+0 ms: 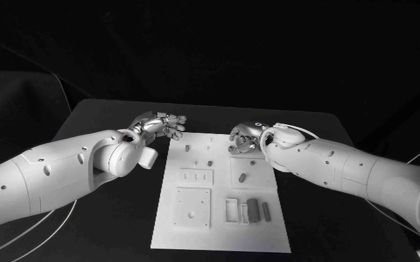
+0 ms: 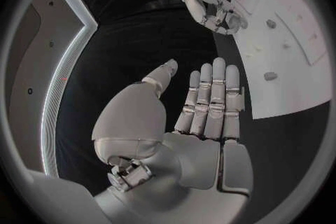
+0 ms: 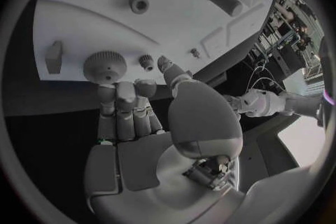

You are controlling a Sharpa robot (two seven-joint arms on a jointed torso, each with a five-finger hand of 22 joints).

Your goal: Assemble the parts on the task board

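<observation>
- A black table (image 1: pixel 105 116) in a dark room carries the white task board (image 1: pixel 223 225) at its middle.
- The right hand (image 1: pixel 243 139) hovers over the board's far right corner beside a large gear (image 3: pixel 105 66) and small gear (image 3: pixel 146 61), fingers curled, holding nothing.
- The left hand (image 1: pixel 162 124) hangs off the board's far left edge, fingers straight and empty.
- Grey parts (image 1: pixel 254 206) lie nearer the robot.

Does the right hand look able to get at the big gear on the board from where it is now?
Probably yes. The right hand holds nothing, and its fingers sit right beside the big gear with nothing between them.
</observation>
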